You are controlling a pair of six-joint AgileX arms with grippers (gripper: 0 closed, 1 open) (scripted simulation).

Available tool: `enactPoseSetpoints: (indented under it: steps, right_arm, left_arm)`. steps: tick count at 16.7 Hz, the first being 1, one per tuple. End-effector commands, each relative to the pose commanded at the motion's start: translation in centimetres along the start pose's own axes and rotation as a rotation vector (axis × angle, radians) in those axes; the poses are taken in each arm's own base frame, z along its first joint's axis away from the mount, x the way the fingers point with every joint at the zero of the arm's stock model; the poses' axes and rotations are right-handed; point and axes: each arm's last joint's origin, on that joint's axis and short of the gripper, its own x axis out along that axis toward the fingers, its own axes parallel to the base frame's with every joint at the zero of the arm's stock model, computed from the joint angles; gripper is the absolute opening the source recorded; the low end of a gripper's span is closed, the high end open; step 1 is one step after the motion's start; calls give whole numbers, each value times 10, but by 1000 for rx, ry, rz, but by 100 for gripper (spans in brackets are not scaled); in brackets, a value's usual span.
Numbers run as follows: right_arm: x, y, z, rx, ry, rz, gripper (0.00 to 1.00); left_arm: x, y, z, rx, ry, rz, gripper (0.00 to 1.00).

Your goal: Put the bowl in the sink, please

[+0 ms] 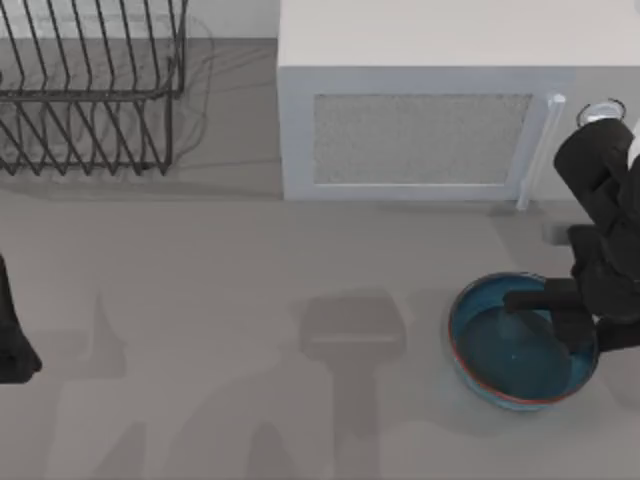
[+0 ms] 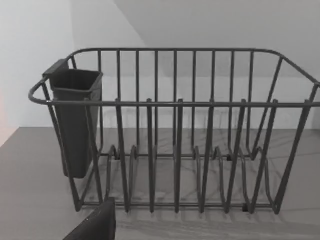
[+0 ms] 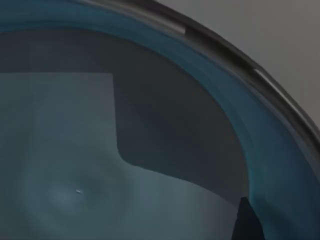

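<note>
The white microwave (image 1: pixel 440 100) stands at the back of the grey counter (image 1: pixel 250 300), with the wire dish rack (image 1: pixel 90 90) well off to its left. The blue bowl (image 1: pixel 515 355) sits on the counter in front of the microwave's right end. The right hand (image 1: pixel 560 310) hangs over the bowl's right rim, reaching inside; whether it grips the rim cannot be told. The left arm (image 1: pixel 12 335) is parked far left of the microwave.

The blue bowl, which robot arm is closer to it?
The right. The right gripper reaches over the bowl at its right rim. The left gripper sits parked at the table's far left edge, well away from it.
</note>
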Motion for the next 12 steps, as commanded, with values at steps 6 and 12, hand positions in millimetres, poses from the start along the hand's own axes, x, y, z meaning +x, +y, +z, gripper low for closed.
enactPoseSetpoints:
  steps: [6,12]
  right_arm:
    - [-19,3,7,-1,-9,2,0]
    - [-100,4,9,2,32,-12,0]
  left_arm:
    - [0,0,0,0,0,0,100]
    - [0,0,0,0,0,0,100]
